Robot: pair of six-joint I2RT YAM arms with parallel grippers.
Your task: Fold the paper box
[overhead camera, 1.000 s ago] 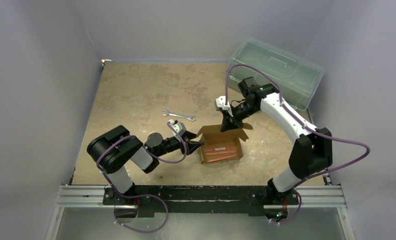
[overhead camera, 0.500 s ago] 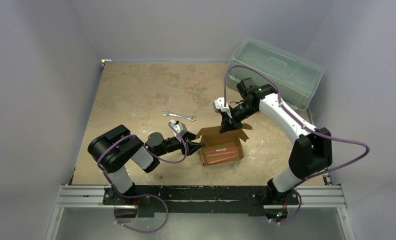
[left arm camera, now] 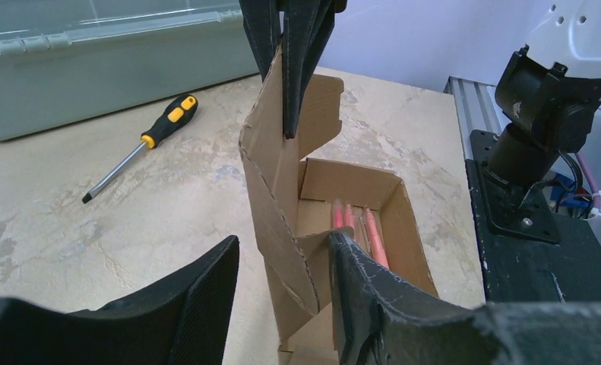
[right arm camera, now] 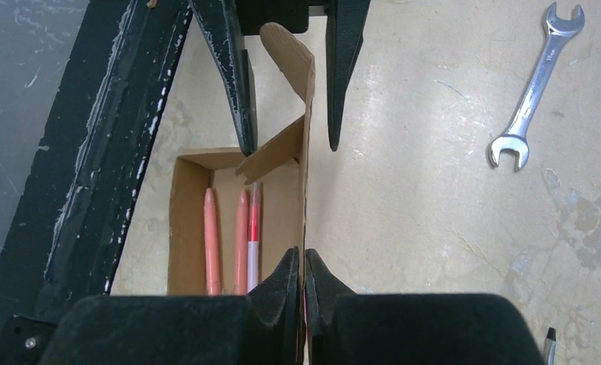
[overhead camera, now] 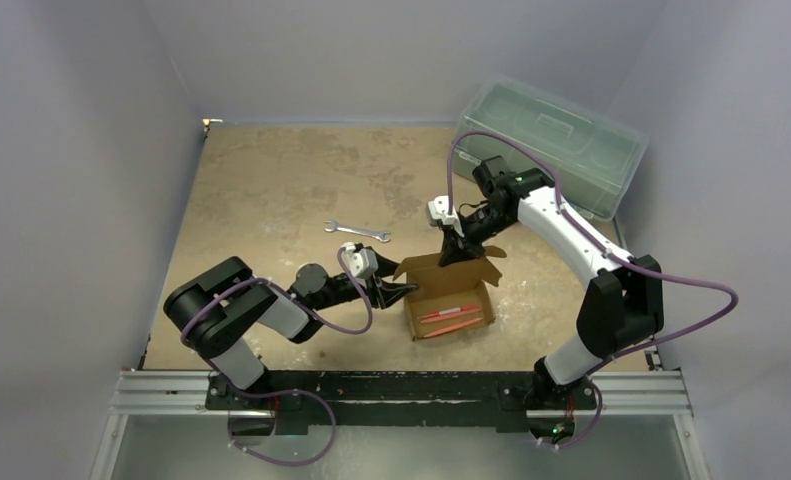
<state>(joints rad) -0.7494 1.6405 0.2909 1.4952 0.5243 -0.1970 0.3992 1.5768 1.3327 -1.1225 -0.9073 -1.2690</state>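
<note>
The paper box (overhead camera: 441,292) is an open brown cardboard tray with its lid flap standing upright; several pink pens (overhead camera: 451,315) lie inside. My right gripper (overhead camera: 452,253) is shut on the top edge of that lid flap, and in the right wrist view (right arm camera: 305,257) its pads pinch the cardboard. My left gripper (overhead camera: 398,291) is open at the box's left end. In the left wrist view (left arm camera: 283,243) its jaws straddle the upright flap and a small side tab, with the right finger (left arm camera: 373,296) touching the tab. The box (left arm camera: 350,182) and pens (left arm camera: 369,228) show beyond them.
A silver wrench (overhead camera: 357,231) lies on the table left of the box, and also shows in the right wrist view (right arm camera: 536,84). A large translucent green bin (overhead camera: 551,140) stands at the back right. A yellow-and-black screwdriver (left arm camera: 156,133) lies in front of it.
The box has slid a little right and toward the near edge. My left gripper has followed it to the right. The right gripper keeps hold of the lid flap.
</note>
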